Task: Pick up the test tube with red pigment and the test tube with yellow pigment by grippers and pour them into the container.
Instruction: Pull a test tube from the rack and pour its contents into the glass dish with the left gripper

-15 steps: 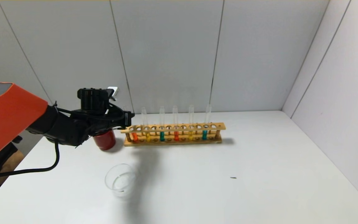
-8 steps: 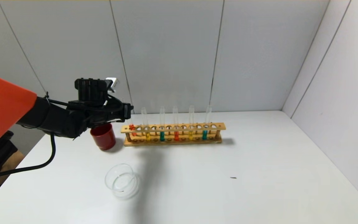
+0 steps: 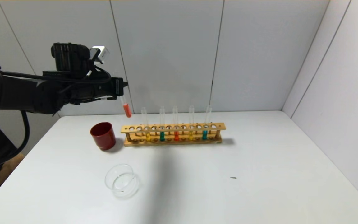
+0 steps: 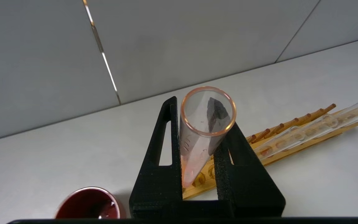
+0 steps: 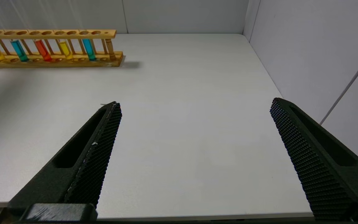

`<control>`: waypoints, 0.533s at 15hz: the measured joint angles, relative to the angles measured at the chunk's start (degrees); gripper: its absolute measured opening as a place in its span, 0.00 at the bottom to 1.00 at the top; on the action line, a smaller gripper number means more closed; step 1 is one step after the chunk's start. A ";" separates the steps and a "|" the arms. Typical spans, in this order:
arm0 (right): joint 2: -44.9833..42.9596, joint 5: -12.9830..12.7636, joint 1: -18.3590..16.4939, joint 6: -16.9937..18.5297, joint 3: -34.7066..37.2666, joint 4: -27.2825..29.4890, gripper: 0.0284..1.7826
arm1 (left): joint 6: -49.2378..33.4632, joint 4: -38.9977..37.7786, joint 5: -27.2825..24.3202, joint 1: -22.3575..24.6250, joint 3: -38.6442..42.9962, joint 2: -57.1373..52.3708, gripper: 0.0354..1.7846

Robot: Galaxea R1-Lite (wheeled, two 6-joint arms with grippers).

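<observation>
- Even, bright overhead light; no glare.
- Soft arm shadow falls on the counter [image 3: 259, 161] beside the glass dish [image 3: 121, 181].
- Rack [image 3: 172, 134] casts a short shadow rightward.

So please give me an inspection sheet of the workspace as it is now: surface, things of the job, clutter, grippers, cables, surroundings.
Surface: white table, one small dark speck.
Job's things: test tube with red pigment held in the air above the left end of the wooden rack, slightly tilted; test tube with yellow pigment upright in the rack; clear glass dish nearer the robot, looks empty.
Clutter: dark red cup beside the rack; yellow, teal and red tubes in the rack.
Grippers: left gripper shut on the red tube; right gripper open, empty, well above table height at the table's near edge.
Cables: black cable hanging from the left arm.
Surroundings: grey panel walls.
</observation>
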 joint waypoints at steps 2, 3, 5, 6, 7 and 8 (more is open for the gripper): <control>0.00 0.02 0.00 0.00 0.00 0.00 0.98 | 1.62 2.32 -0.13 -0.09 0.02 -3.36 0.17; 0.00 0.02 0.00 0.00 0.00 0.00 0.98 | 2.55 3.78 -0.22 -0.09 0.91 -5.30 0.17; 0.00 0.02 0.00 0.00 0.00 0.00 0.98 | 6.30 6.51 -0.22 -0.02 5.77 -9.94 0.17; 0.00 0.02 0.00 0.00 0.00 0.00 0.98 | 8.64 6.77 -0.22 0.20 8.87 -11.97 0.17; 0.00 0.02 0.00 0.00 0.00 0.00 0.98 | 12.03 6.99 -0.24 0.83 12.63 -14.37 0.17; 0.00 0.00 0.00 0.00 0.00 0.00 0.98 | 16.84 7.12 -0.27 2.01 17.09 -16.96 0.17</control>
